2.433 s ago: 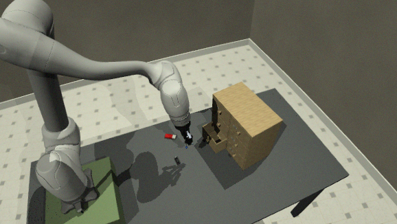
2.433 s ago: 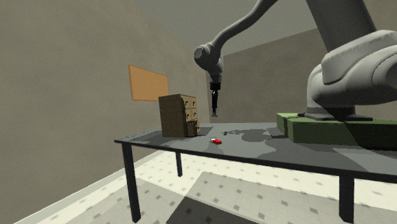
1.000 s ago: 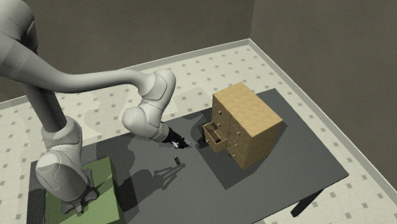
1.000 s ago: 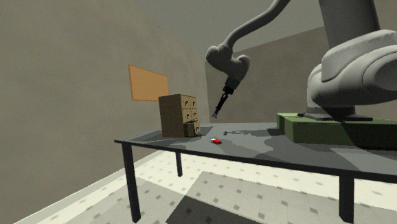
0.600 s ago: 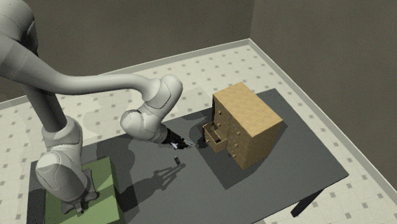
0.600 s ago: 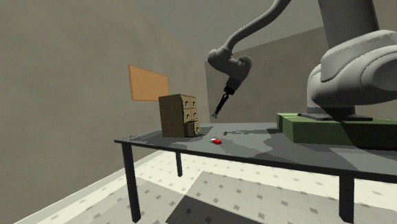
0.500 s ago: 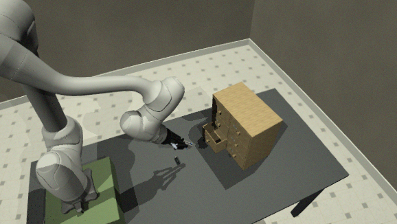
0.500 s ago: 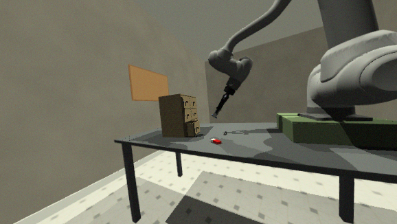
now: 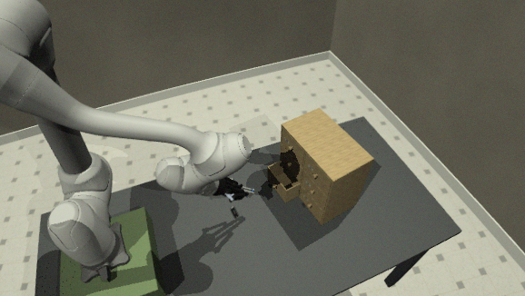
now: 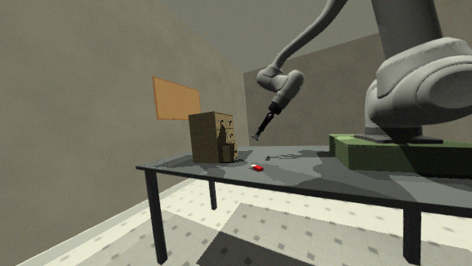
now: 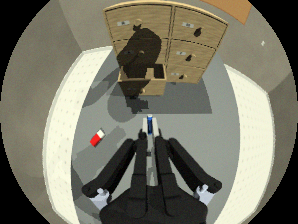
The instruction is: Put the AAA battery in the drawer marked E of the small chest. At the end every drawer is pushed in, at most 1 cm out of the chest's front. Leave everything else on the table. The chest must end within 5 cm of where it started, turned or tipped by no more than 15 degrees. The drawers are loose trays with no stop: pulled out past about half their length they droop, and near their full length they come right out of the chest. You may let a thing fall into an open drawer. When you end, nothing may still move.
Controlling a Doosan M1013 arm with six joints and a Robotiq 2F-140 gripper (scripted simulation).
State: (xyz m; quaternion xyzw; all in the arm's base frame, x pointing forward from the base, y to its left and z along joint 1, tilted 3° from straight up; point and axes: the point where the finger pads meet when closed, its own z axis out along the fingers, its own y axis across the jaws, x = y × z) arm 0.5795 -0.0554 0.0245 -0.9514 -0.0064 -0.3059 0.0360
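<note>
While the pincer (image 9: pixel 248 190) (image 10: pixel 256 137) (image 11: pixel 149 123) hangs above the surface (image 9: pixel 272 245) (image 10: pixel 302 179) (image 11: pixel 190 130) in front of the chest (image 9: pixel 328 147) (image 10: pixel 203 139) (image 11: pixel 169 36), its fingers are nearly closed, gripping the battery (image 9: pixel 252 190) (image 11: pixel 149 119) at their tips. The chest's bottom drawer (image 9: pixel 290 192) (image 10: pixel 229 153) (image 11: pixel 142 89), left as one faces it, juts out; its label is unreadable. A red-and-white block (image 10: pixel 257 167) (image 11: pixel 97 137) lies in front of the chest, off to that left side; a small dark thing (image 9: pixel 233 212) (image 10: pixel 267 157) lies well apart from the chest's front.

The claw (image 9: pixel 252 191) (image 10: pixel 255 138) (image 11: pixel 149 123) has tipped from upright to slanting. Its wrist (image 9: pixel 182 174) (image 10: pixel 292 82) has swung toward the surface's (image 9: pixel 254 259) (image 10: pixel 310 181) green-block end.
</note>
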